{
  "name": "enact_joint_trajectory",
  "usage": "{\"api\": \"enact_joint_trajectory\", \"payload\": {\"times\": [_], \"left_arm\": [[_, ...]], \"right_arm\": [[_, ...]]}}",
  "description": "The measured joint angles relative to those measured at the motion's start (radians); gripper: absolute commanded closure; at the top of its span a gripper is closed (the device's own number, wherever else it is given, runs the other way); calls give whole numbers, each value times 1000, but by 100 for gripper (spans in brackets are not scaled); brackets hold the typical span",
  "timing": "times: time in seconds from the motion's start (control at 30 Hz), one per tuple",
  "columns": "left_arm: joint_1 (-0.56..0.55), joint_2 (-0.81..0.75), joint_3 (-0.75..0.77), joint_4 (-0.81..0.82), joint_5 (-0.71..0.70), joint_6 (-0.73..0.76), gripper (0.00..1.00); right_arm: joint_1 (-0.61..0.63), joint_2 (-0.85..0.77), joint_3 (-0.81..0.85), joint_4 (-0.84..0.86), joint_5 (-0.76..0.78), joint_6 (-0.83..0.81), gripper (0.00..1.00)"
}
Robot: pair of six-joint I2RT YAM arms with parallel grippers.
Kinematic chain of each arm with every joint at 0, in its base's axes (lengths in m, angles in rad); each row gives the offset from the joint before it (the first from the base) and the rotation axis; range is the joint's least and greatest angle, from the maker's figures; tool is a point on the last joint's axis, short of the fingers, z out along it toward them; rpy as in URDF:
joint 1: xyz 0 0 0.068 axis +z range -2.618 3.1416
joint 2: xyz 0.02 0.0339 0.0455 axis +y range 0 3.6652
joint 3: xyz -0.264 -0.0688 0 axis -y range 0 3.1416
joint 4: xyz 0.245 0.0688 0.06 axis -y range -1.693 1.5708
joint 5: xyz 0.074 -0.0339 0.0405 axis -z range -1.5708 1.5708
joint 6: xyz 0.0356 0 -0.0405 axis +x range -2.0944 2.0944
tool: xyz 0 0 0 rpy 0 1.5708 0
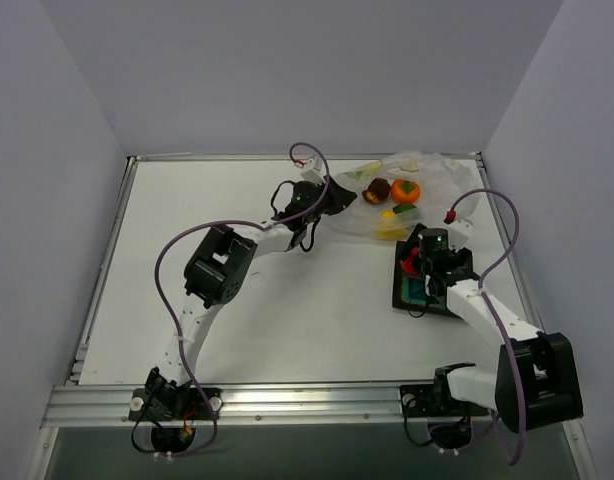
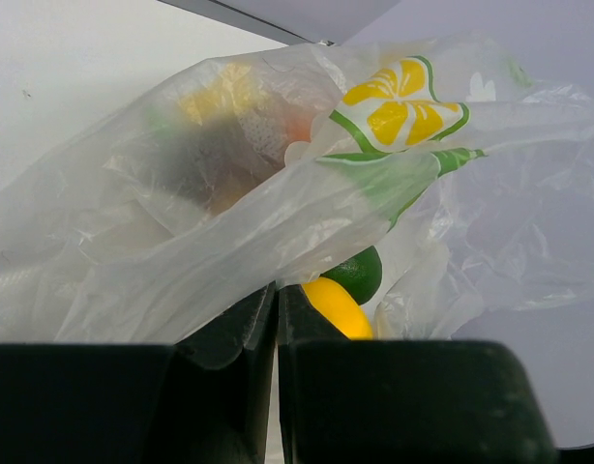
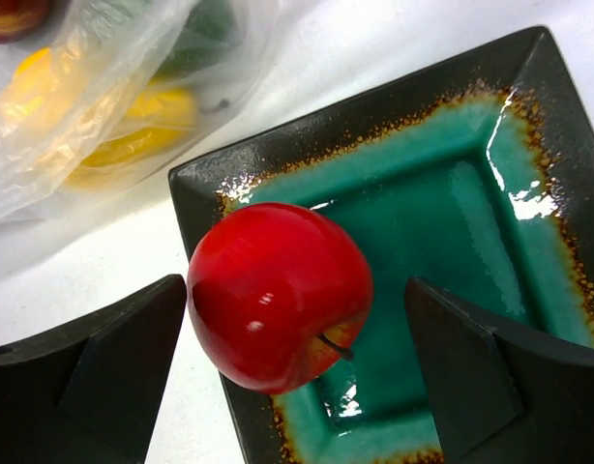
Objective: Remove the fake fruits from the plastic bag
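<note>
Step in hand: setting down one fruit. The red apple (image 3: 278, 290) sits on the far left corner of the dark tray (image 3: 529, 174), out of the plastic bag (image 2: 181, 213).
Right hand (image 3: 295, 290): fingers spread wide on either side of the red apple, gripping nothing.
Left hand (image 2: 278, 295): closed, pinching a fold of film at the bag's edge.
Fruits to go: the orange fruit (image 1: 405, 190), dark red fruit (image 1: 377, 189), yellow fruit (image 2: 338, 307) and green fruit (image 2: 360, 273) lie among the film, far right on the desk (image 1: 287, 310).
Progress: probably early, with one fruit out and several not.
Next move calls for: the right hand to rise clear without nudging the apple, then reach for the yellow fruit just beside the tray while the left pinch steadies the film.
</note>
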Motion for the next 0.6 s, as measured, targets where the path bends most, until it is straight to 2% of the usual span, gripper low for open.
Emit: {"api": "enact_joint_trajectory", "payload": {"times": [0.07, 0.1, 0.17, 0.2, 0.23, 0.3, 0.37, 0.6], "left_arm": [[0, 0, 0, 3, 0, -4, 98], [0, 0, 0, 5, 0, -4, 98], [0, 0, 0, 7, 0, -6, 98], [0, 0, 0, 8, 0, -6, 98], [0, 0, 0, 8, 0, -7, 98], [0, 0, 0, 8, 0, -7, 98], [0, 0, 0, 10, 1, -7, 98], [0, 0, 0, 16, 5, -13, 98]], "right_arm": [[0, -20, 15, -25, 0, -6, 12], [0, -32, 31, -37, 0, -12, 18], [2, -50, 81, -54, -3, -28, 32], [3, -52, 109, -57, -9, -35, 49], [8, -50, 139, -56, -16, -48, 59], [15, -28, 200, -52, -29, -67, 69], [27, 29, 269, -38, -55, -99, 72], [42, 312, 477, -12, -108, -195, 69]]}}
